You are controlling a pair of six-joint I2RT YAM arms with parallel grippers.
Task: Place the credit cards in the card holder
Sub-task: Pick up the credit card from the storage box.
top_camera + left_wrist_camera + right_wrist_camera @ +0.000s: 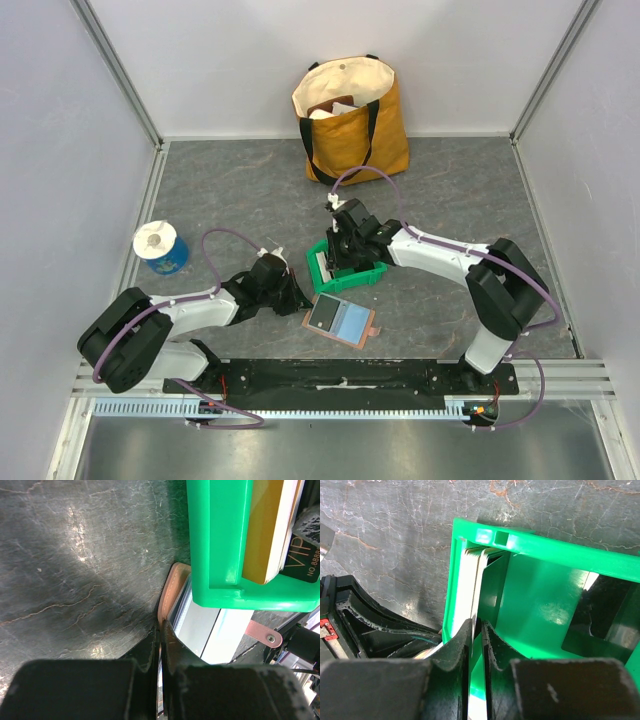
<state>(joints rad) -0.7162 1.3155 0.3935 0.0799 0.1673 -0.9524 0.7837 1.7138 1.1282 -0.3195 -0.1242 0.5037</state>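
While the one card holder [340, 320] lies open on the grey worktop [230, 190], its pale blue inside faces up. It sits just beside the one green bin [348, 268], on the side nearer the arm bases.

There are two claws. The left claw [161, 630] is shut tight on the brown rim of the card holder, at its left side, low on the worktop.

The right claw [476, 630] reaches down into the green bin. Its two fingers are very narrow. One white card [472, 595] stands between them, and they are still closing, with a small gap left.

The credit cards [262, 525] stand on their edges at one end of the bin, packed side by side. From the left wrist view I can count three: one yellow, one white and one black with "VIP" on it. I cannot tell if more hide among them.

At the far side of the worktop stands one yellow and cream bag [350, 115] with black straps. One blue roll [160, 247] with a white top stands to the left, well apart from the bin.
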